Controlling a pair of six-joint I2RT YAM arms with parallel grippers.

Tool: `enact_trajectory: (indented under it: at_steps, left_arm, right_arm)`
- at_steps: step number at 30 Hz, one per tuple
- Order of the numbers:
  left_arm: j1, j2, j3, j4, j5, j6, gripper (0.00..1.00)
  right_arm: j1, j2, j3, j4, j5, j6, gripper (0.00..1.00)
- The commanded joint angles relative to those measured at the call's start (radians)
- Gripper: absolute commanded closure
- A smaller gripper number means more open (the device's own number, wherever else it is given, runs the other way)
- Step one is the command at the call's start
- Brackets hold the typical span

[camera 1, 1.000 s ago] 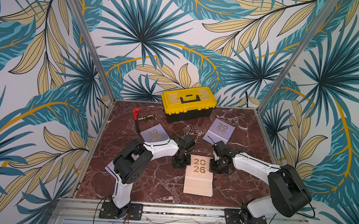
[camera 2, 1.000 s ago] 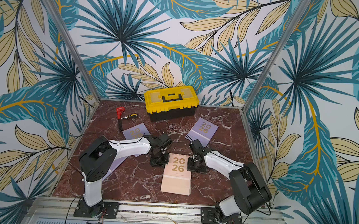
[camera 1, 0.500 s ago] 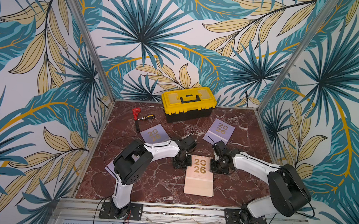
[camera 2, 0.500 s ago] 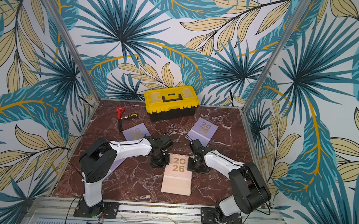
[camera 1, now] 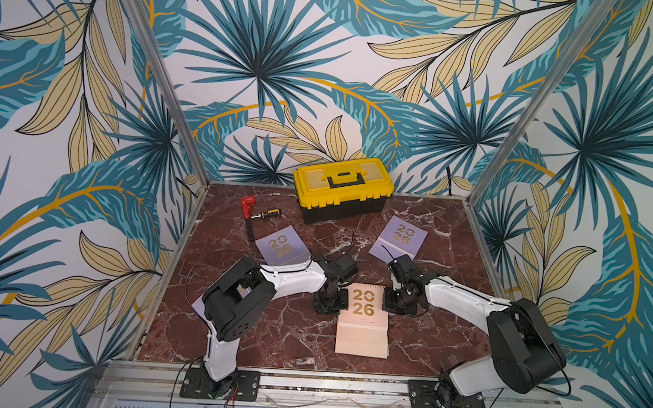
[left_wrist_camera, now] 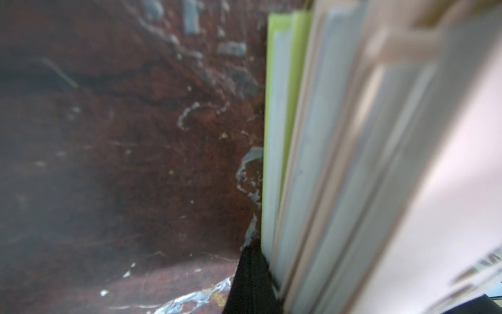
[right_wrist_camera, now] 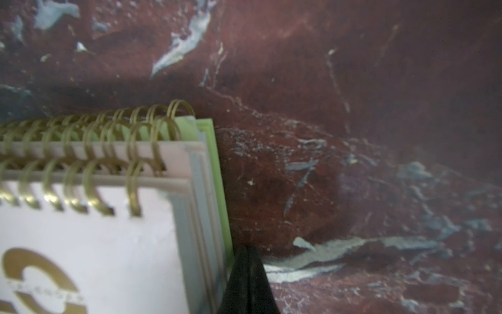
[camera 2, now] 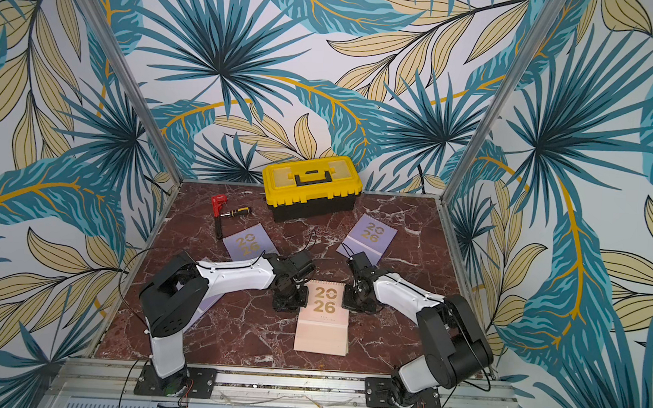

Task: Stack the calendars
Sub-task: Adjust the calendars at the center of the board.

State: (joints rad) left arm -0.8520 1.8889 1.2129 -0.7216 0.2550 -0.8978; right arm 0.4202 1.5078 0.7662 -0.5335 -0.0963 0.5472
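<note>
**Squaring the partial stack from both sides**

The left gripper (camera 1: 327, 304) and right gripper (camera 1: 400, 300), each clenched on nothing, stand at the left and right edges of the stack (camera 1: 363, 320), centre-near on the table. The stack is two peach-pink calendars (right_wrist_camera: 81, 231) over a lime green calendar (right_wrist_camera: 217, 174), whose edge juts slightly. In the wrist views each closed tip appears to touch that edge. Pressing inward evenly and low should align the covers without tilting them or snagging the spiral rings (right_wrist_camera: 108, 152). Unstacked are the far-left lavender calendar (camera 1: 283, 245), the far-right lavender calendar (camera 1: 400, 238) and a third lavender calendar (camera 1: 196, 305) under the left arm. The marble table (camera 1: 270, 337) looks smooth. A toolbox (camera 1: 343, 188) stands by the far wall.
</note>
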Motion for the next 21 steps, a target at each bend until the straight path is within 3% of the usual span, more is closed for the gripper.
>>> enact_trajectory:
  at_steps: [1, 10, 21]
  left_arm:
    - [-0.004, -0.027, -0.016, 0.01, 0.017, -0.01, 1.0]
    - [-0.021, -0.025, -0.017, 0.012, 0.019, -0.028, 1.0]
    - [-0.032, -0.023, -0.021, 0.044, 0.025, -0.047, 1.0]
  right_arm:
    - [-0.006, 0.014, -0.016, 0.023, -0.017, 0.018, 0.97]
    - [-0.013, 0.041, -0.033, 0.094, -0.08, 0.049, 0.97]
    - [-0.019, 0.014, -0.049, 0.065, -0.064, 0.054, 0.97]
